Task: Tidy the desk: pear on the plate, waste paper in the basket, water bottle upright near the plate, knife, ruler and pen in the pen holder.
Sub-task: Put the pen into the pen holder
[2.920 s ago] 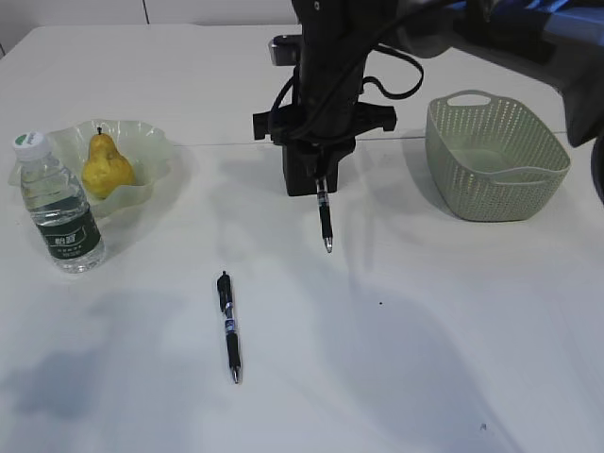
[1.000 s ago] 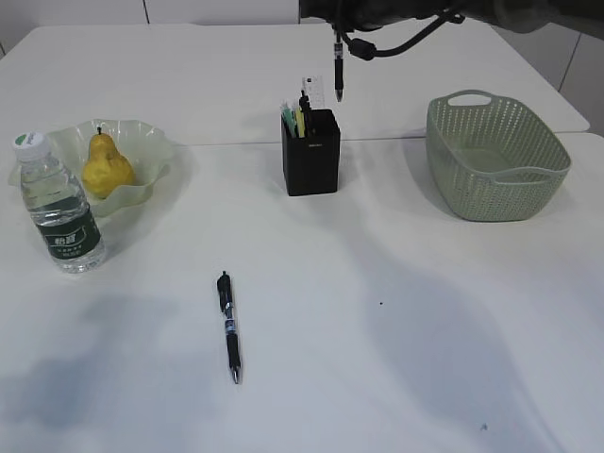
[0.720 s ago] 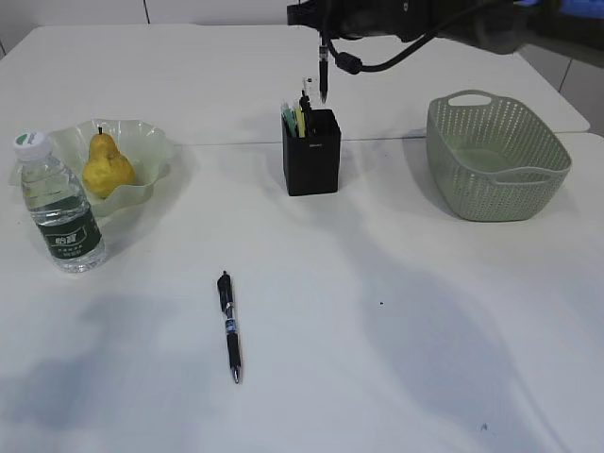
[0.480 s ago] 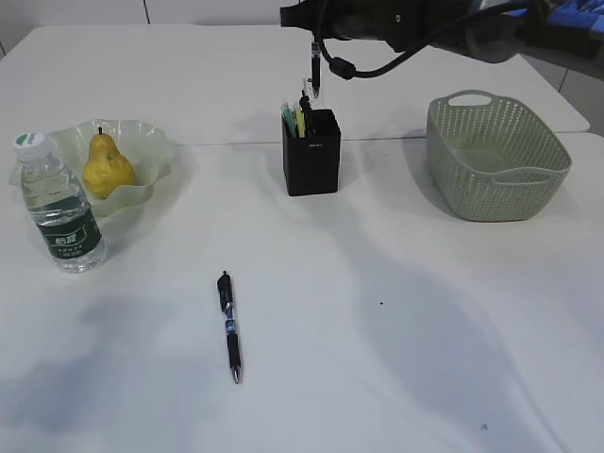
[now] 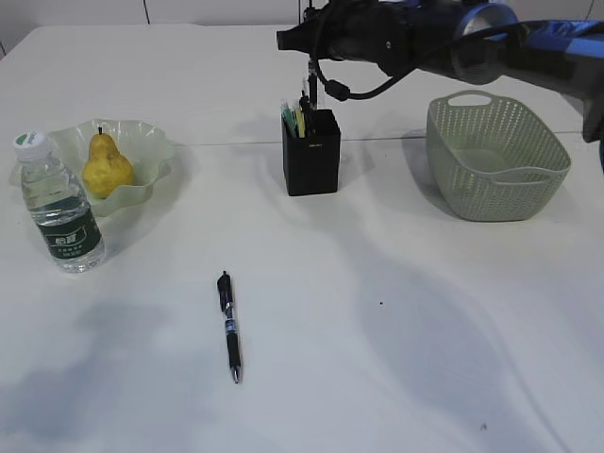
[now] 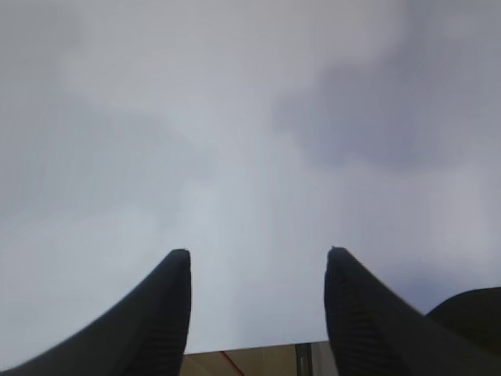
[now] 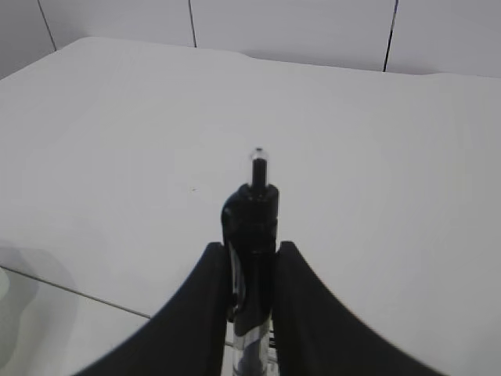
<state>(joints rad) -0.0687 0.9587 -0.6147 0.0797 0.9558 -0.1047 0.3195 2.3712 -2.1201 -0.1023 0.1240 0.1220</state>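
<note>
My right gripper (image 5: 310,57) is shut on a black pen (image 5: 310,83) that hangs tip down right over the black pen holder (image 5: 311,156). In the right wrist view the pen's (image 7: 251,215) clicker end sticks up between the gripper's (image 7: 250,249) fingers. A second black pen (image 5: 229,327) lies on the table in front. The yellow pear (image 5: 105,165) sits on the pale green plate (image 5: 151,142). The water bottle (image 5: 60,204) stands upright beside the plate. The basket (image 5: 495,156) stands at the right. My left gripper (image 6: 257,252) is open over bare table. Waste paper, knife and ruler cannot be made out.
Yellow-green items (image 5: 296,120) stick out of the pen holder's top. The right arm (image 5: 444,33) reaches across the back of the white table above the basket. The left wrist view shows the table's edge (image 6: 250,351) just below the fingers.
The right gripper has carried the hanging pen up and back, from in front of the pen holder to directly above its mouth. Nothing on the table has moved.
</note>
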